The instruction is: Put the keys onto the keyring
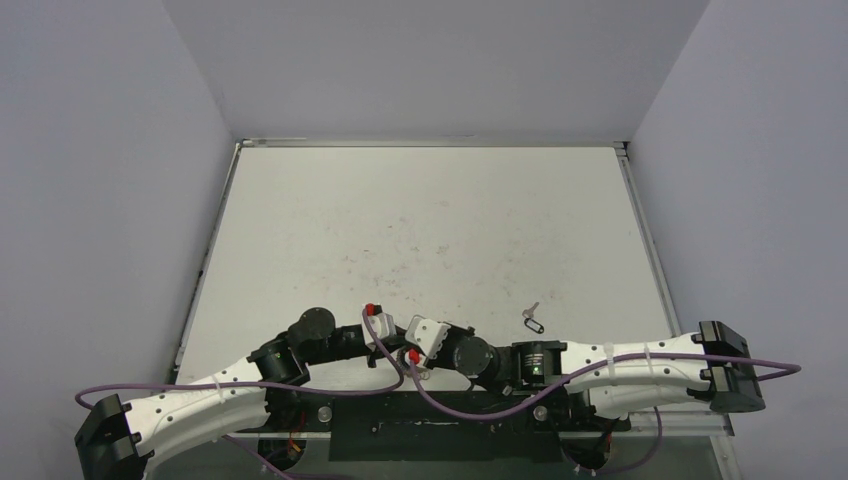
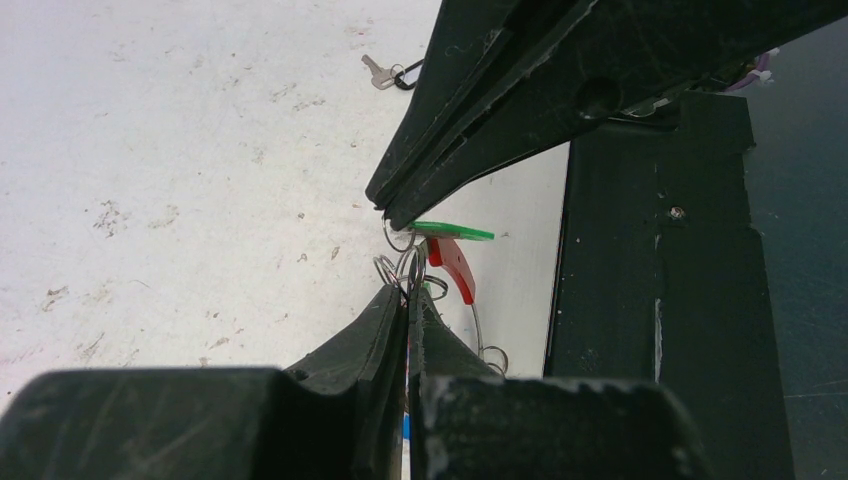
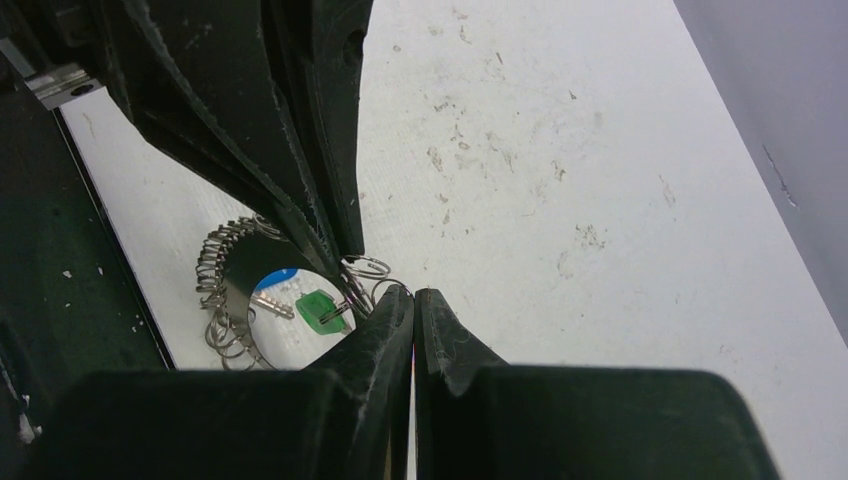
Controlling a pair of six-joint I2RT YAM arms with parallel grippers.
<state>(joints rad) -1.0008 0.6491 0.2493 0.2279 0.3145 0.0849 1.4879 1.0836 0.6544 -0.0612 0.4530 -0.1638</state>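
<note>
Broadly, the white, scuffed table (image 1: 430, 220) is filling the centre of the top view. The left arm (image 1: 190, 400) and the right arm (image 1: 640, 365) are reaching inward along the bottom edge, and their wrists are meeting just left of bottom centre.

The left gripper (image 2: 408, 292) is rising from the bottom centre of its own view. Its fingers are pressing together with almost no gap, pinching a wire turn of the keyring (image 3: 222, 262). The right gripper (image 3: 413, 296) is likewise standing narrow at the bottom centre of its view. Its jaws are squeezing flat against each other, with a loop of the coil caught at the tip. The two tips are sitting just beside each other.

The keyring is spreading to the lower left of the right wrist view, near the table's dark near edge. Its red section (image 2: 458, 272) is showing at the centre of the left wrist view. A green key (image 3: 320, 310) and a blue key (image 3: 285, 277) are lying inside the coil's loop.

A small silver key on a thin black wire loop (image 1: 530, 319) is lying well apart, right of centre in the top view.
</note>
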